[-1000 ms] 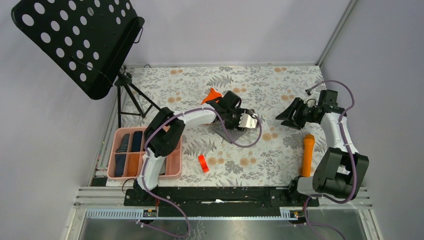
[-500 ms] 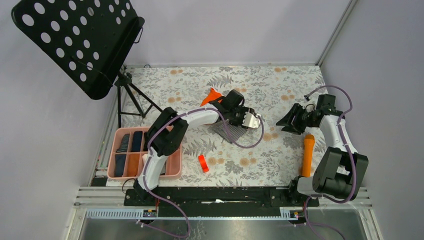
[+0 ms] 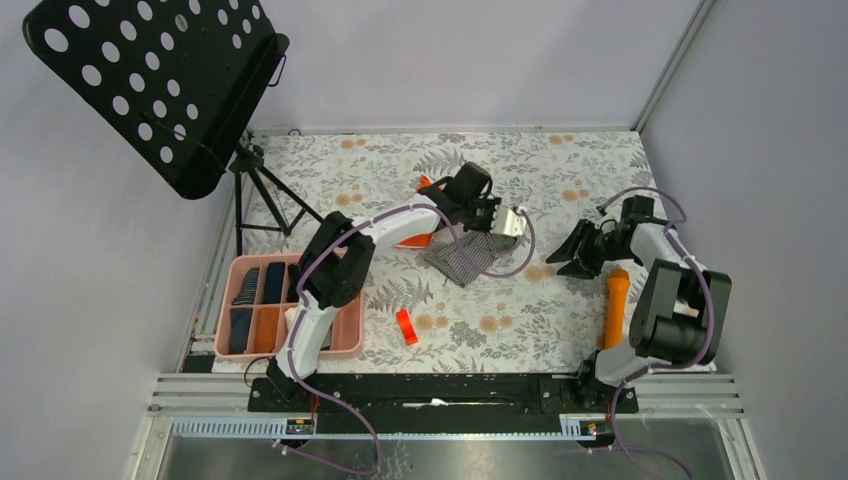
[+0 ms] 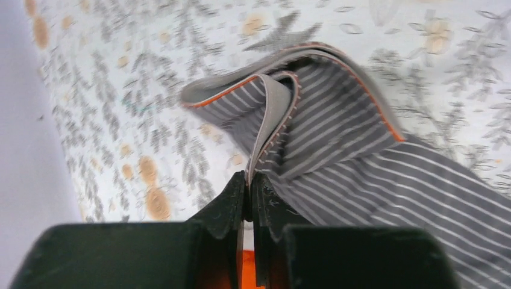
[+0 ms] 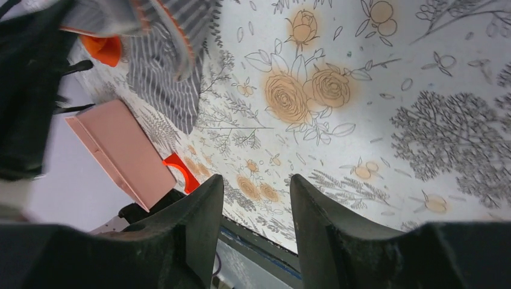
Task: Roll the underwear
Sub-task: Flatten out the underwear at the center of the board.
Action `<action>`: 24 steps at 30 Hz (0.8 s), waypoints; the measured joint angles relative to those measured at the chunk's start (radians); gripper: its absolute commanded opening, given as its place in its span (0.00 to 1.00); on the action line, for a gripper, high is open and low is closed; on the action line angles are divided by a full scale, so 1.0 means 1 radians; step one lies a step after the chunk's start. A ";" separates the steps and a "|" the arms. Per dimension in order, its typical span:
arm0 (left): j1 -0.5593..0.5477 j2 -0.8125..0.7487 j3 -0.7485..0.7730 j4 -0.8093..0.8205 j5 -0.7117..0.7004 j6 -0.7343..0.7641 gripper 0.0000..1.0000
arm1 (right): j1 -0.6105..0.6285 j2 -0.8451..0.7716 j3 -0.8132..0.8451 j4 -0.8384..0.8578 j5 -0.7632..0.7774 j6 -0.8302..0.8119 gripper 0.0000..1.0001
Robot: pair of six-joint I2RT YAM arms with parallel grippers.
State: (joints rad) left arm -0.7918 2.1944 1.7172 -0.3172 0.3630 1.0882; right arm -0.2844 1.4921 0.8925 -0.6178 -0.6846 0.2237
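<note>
A grey underwear with fine stripes (image 3: 462, 257) lies mid-table; in the left wrist view its orange-trimmed waistband (image 4: 337, 114) is folded up off the cloth. My left gripper (image 3: 497, 226) (image 4: 249, 178) is shut on the edge of that waistband. A bright orange underwear (image 3: 413, 240) lies partly under the left arm and shows between the fingers (image 4: 248, 268). My right gripper (image 3: 566, 252) (image 5: 256, 188) hovers open over bare tablecloth to the right of the grey underwear (image 5: 163, 72), holding nothing.
A long orange cylinder (image 3: 614, 310) lies beside the right arm. A small red block (image 3: 405, 326) (image 5: 179, 170) sits near the front. A pink divided tray (image 3: 345, 330) (image 5: 120, 150) with dark rolled items stands front left. A black music stand (image 3: 160, 80) on a tripod (image 3: 255, 190) occupies the back left.
The left gripper has closed on the grey underwear's waistband and shifted toward the back, lifting that edge. The right gripper has come lower, still open.
</note>
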 measured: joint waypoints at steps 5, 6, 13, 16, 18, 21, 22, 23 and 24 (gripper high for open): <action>0.060 0.039 0.164 -0.048 0.000 -0.171 0.02 | 0.072 0.159 0.043 0.043 -0.006 0.047 0.59; 0.070 0.043 0.182 -0.048 0.000 -0.203 0.01 | 0.091 0.192 0.068 0.050 -0.010 0.055 0.62; 0.107 0.060 0.206 -0.093 -0.001 -0.386 0.00 | 0.177 0.378 0.296 0.100 -0.014 0.109 0.66; 0.106 0.093 0.250 -0.134 0.002 -0.459 0.00 | 0.192 0.420 0.348 0.129 -0.014 0.140 0.63; 0.106 0.107 0.270 -0.150 0.006 -0.499 0.00 | 0.199 0.443 0.366 0.142 -0.014 0.153 0.61; 0.110 0.114 0.274 -0.168 0.014 -0.550 0.00 | 0.221 0.479 0.386 0.156 -0.014 0.167 0.59; 0.112 0.114 0.274 -0.171 0.017 -0.565 0.00 | 0.231 0.489 0.390 0.160 -0.015 0.171 0.59; 0.114 0.116 0.274 -0.175 0.019 -0.579 0.00 | 0.243 0.497 0.397 0.160 -0.015 0.175 0.59; 0.117 0.117 0.277 -0.182 0.023 -0.597 0.00 | 0.253 0.505 0.404 0.161 -0.016 0.177 0.59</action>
State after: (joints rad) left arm -0.6750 2.3112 1.9938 -0.4995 0.3859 0.4911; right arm -0.0311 1.9972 1.2961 -0.4572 -0.7010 0.4007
